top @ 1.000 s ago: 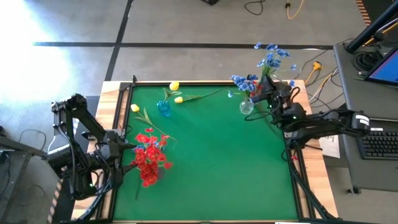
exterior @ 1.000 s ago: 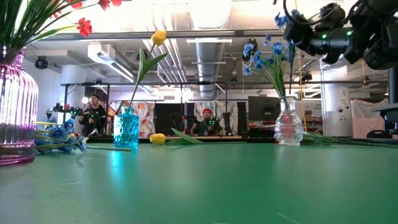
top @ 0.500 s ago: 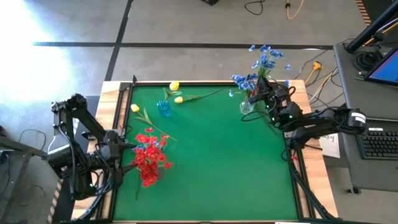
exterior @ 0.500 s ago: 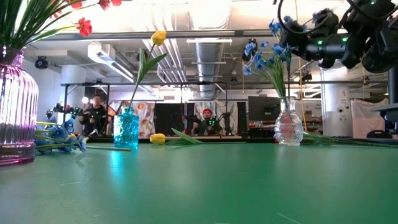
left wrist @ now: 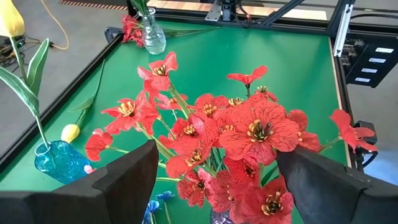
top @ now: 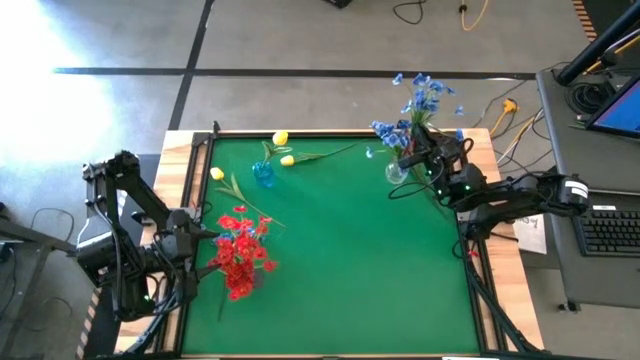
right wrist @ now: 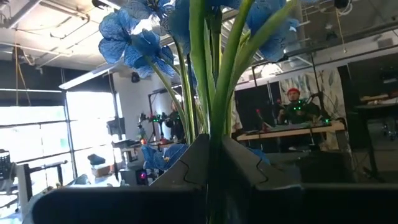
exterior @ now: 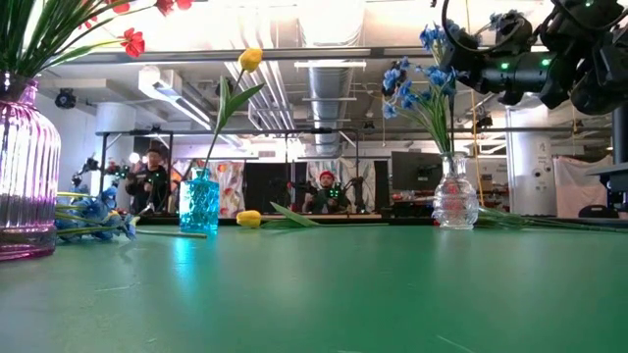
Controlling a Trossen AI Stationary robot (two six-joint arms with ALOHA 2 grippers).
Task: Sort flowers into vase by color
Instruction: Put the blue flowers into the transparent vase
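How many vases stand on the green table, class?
3: a purple vase holding red flowers near the left arm, a small blue vase toward the far edge, a clear vase at the right gripper.

Robotics lab or workshop. Green-topped table (top: 340,260) in a metal frame on a bare concrete floor (top: 300,50), cables (top: 440,12) trailing across it. Exposed ceiling ducts (exterior: 329,74) and strip lights overhead. More robot rigs (exterior: 319,191) and people (exterior: 147,176) at benches behind. Keyboard (top: 610,230) on a side desk.
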